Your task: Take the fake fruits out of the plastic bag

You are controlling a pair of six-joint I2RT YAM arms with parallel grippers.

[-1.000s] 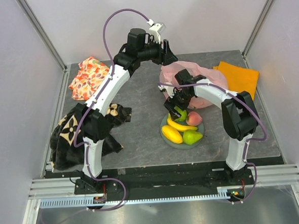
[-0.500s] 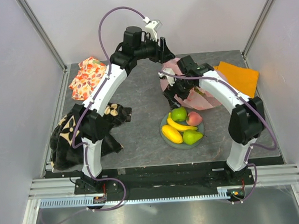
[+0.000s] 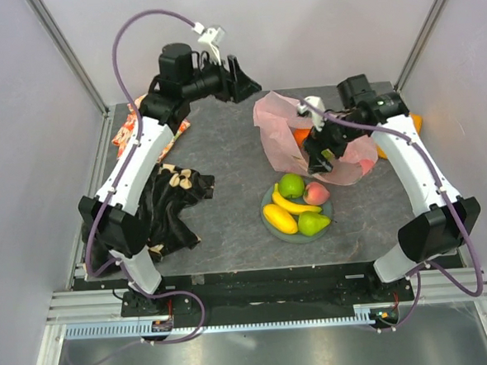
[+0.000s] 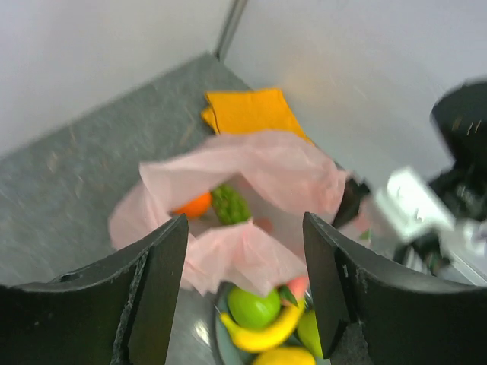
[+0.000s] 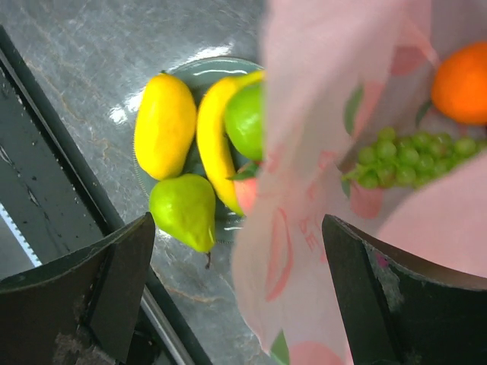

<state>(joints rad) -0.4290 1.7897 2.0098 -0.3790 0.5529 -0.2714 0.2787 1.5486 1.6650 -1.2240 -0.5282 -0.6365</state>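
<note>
The pink plastic bag (image 3: 277, 131) lies behind a grey plate (image 3: 267, 221), its mouth open. An orange (image 3: 301, 135) and green grapes (image 5: 396, 156) show inside it. On the plate are a green apple (image 3: 291, 185), banana (image 3: 295, 205), mango (image 3: 280, 218), pear (image 3: 313, 223) and peach (image 3: 315, 194). My right gripper (image 3: 323, 150) is open and empty, just above the bag's near side. My left gripper (image 3: 245, 81) is open and empty, raised high to the left of the bag. Its wrist view looks down into the bag (image 4: 251, 179), with the orange (image 4: 194, 205) and grapes (image 4: 228, 204) inside.
An orange cloth (image 4: 247, 110) lies at the back right, mostly behind the right arm in the top view. A floral fabric (image 3: 127, 130) is at the back left. A black patterned bag (image 3: 175, 207) lies at the left front. The plate (image 5: 205, 70) is close to the table's near edge.
My right gripper left the green apple on the plate and moved back and up over the bag. My left arm swung left, away from the bag's top.
</note>
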